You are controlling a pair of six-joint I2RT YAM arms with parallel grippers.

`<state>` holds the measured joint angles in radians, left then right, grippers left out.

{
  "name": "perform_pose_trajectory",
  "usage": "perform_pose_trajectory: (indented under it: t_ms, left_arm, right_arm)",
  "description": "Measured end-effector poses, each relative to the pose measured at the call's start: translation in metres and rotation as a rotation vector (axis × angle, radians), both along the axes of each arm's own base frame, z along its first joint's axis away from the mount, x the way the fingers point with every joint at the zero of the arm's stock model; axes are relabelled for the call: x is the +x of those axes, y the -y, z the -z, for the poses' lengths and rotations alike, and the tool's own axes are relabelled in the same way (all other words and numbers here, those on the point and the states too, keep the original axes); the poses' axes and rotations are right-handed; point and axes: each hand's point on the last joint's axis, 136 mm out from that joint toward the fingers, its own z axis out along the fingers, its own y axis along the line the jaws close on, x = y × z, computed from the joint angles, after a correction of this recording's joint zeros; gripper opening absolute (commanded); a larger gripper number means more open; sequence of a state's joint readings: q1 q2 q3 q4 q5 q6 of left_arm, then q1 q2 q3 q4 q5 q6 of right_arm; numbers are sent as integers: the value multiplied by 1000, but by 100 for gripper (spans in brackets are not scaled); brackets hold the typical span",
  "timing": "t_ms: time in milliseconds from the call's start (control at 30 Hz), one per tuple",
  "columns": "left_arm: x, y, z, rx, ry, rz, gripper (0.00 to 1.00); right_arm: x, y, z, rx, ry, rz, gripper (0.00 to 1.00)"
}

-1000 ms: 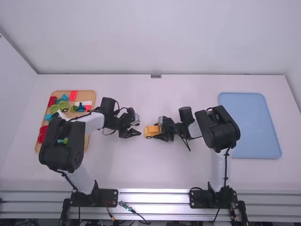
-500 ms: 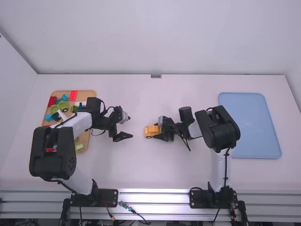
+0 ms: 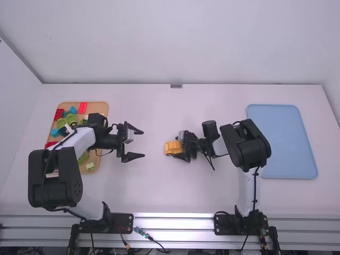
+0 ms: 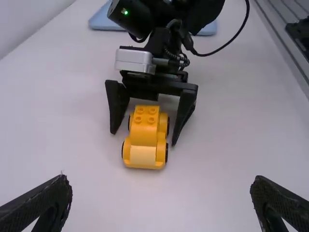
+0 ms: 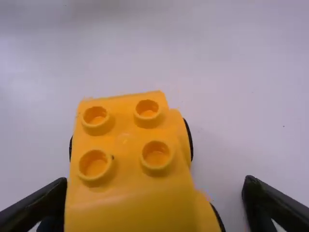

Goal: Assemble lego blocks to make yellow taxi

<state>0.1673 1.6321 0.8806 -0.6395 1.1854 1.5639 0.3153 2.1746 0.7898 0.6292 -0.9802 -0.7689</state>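
Green block (image 3: pixel 90 166): lies at the near end of the tan tray (image 3: pixel 97 107) — a low pass of the left arm could knock it off.
Yellow taxi (image 4: pixel 144 133): upright on the white table, between the right gripper's fingers; with little to brace it, a push on one side would likely slide or turn it.
Roof studs (image 5: pixel 157 153): bare; a piece set down off-line would probably sit crooked, or tip the car when pressed.
Right gripper (image 3: pixel 181 146): spread around the taxi, with a gap beside it; closing unevenly might shove the body sideways.
Left gripper (image 3: pixel 143 143): wide and empty, just beyond the tan tray's side — coming back in low, it could strike the taxi or the other fingers.
Blue tray (image 3: pixel 276 117): well apart from the taxi; a weak grip could drop the car on the way, if it goes there.
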Motion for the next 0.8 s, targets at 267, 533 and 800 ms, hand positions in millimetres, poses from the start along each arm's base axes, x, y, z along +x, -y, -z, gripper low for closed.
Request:
perform_pose_trajectory:
  t_ms: [267, 533, 800]
  left_arm:
    - [0, 1, -2, -11, 7, 4, 99]
    - [1, 2, -2, -7, 18, 6, 99]
    - [15, 13, 1, -2, 87, 15, 99]
  right_arm:
    - [-3, -5, 2, -13, 2, -6, 35]
    - [7, 16, -7, -16, -41, 78, 38]
    - [40, 98, -66, -126, -35, 394, 30]
